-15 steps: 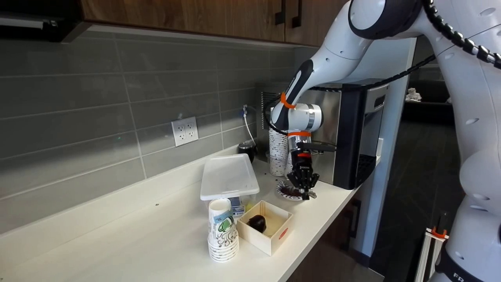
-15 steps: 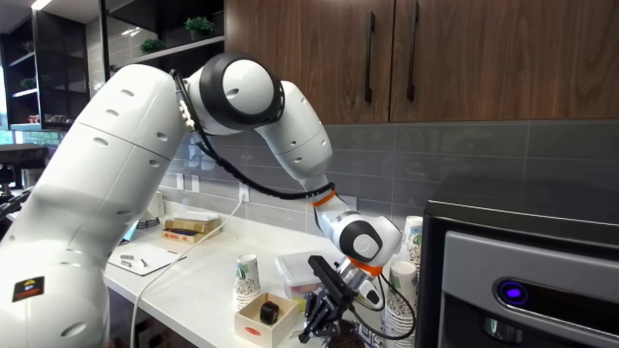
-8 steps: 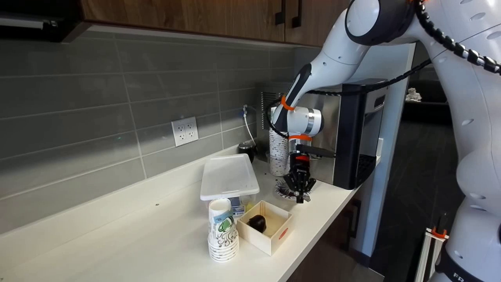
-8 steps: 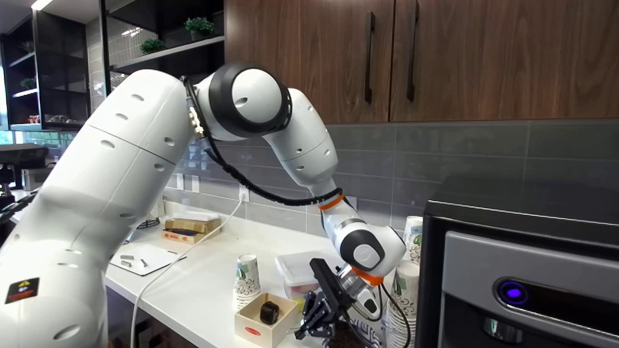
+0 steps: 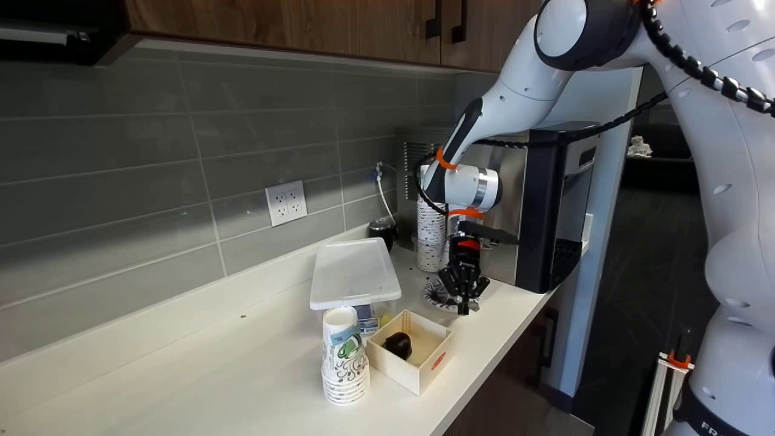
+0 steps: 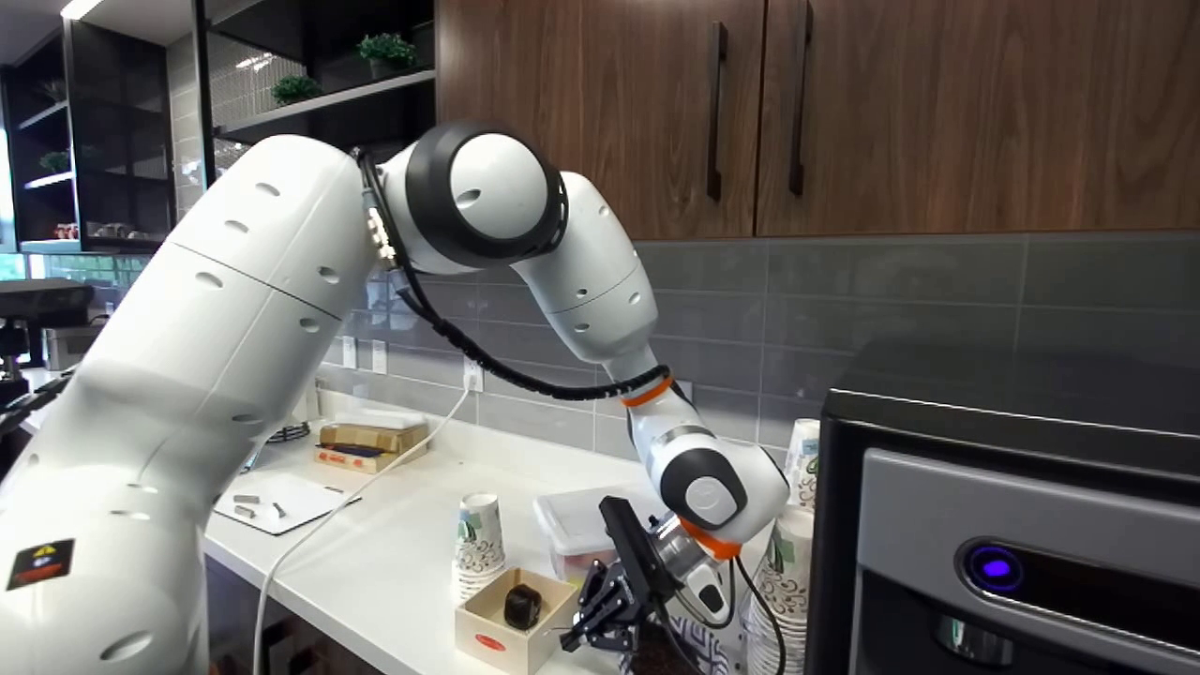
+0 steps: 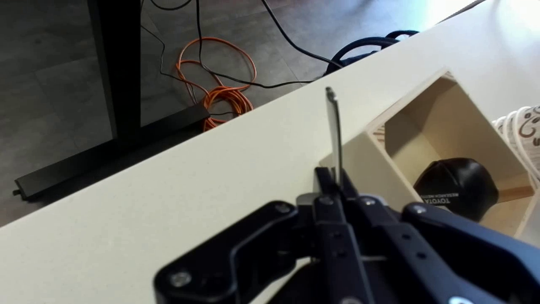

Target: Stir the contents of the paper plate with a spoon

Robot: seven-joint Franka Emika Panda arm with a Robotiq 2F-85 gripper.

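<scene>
My gripper (image 5: 464,307) is shut on the slim metal spoon (image 7: 334,131), whose thin handle sticks out past the fingertips in the wrist view. The gripper (image 7: 334,179) points down, and in an exterior view it stands in front of the paper plate. The paper plate (image 5: 431,295) is a small round dish with a patterned pale rim, partly hidden by the gripper. In an exterior view the dark brown contents (image 6: 659,654) show on the plate (image 6: 705,647), behind the gripper (image 6: 574,641). The spoon's far end is not visible, so I cannot tell whether it touches the contents.
A pale open wooden box (image 5: 393,367) with a black object (image 5: 398,345) inside stands close to the gripper. Stacked paper cups (image 5: 345,381) and a lidded plastic bin (image 5: 354,272) stand beside it. A taller cup stack (image 5: 430,236) and a machine (image 6: 1012,506) stand near the plate.
My gripper has moved slightly left in both exterior views, toward the wooden box. The plate has shifted slightly the same way. The gripper stays shut.
</scene>
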